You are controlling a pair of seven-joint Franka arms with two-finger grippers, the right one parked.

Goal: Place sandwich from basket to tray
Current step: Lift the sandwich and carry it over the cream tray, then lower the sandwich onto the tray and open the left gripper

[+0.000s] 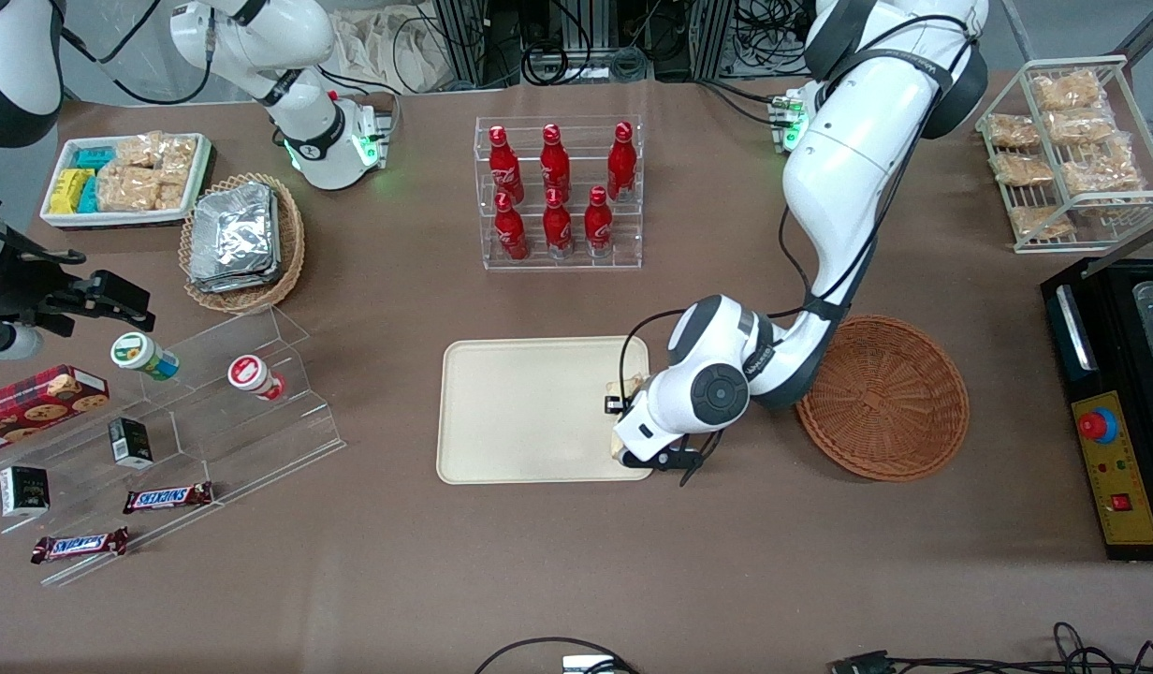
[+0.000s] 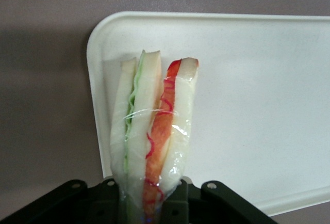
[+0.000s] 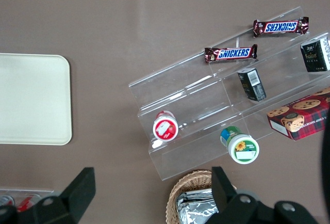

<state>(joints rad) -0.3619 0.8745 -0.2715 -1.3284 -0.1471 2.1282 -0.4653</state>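
The sandwich (image 2: 152, 131) is pinched between the fingers of the gripper (image 1: 621, 426), as shown in the wrist view: wrapped in clear film, white bread w/ green and red filling along the cut edge, held edge-on. The tray (image 1: 530, 412) is taken as the landmark. In the front view the gripper is seen above the tray's edge nearest the basket (image 1: 885, 398), close to one corner; only a sliver of bread is visible there past the wrist. The basket, beside the tray toward the working arm's end of the table, is seen w/o anything in it.

Progress, as judged: pickup and carry are done, i.e. the sandwich has been taken out of the basket and brought over the tray. Whether it is touching the tray surface yet cannot be told; a faint shadow beside it in the wrist view suggests it is low, approx. at set-down height. Left to do: lowering if needed, release, then retreat of the arm. The tray is otherwise bare, so room for placement is ample. The sandwich is held on edge, so tipping flat after release is to be expected.
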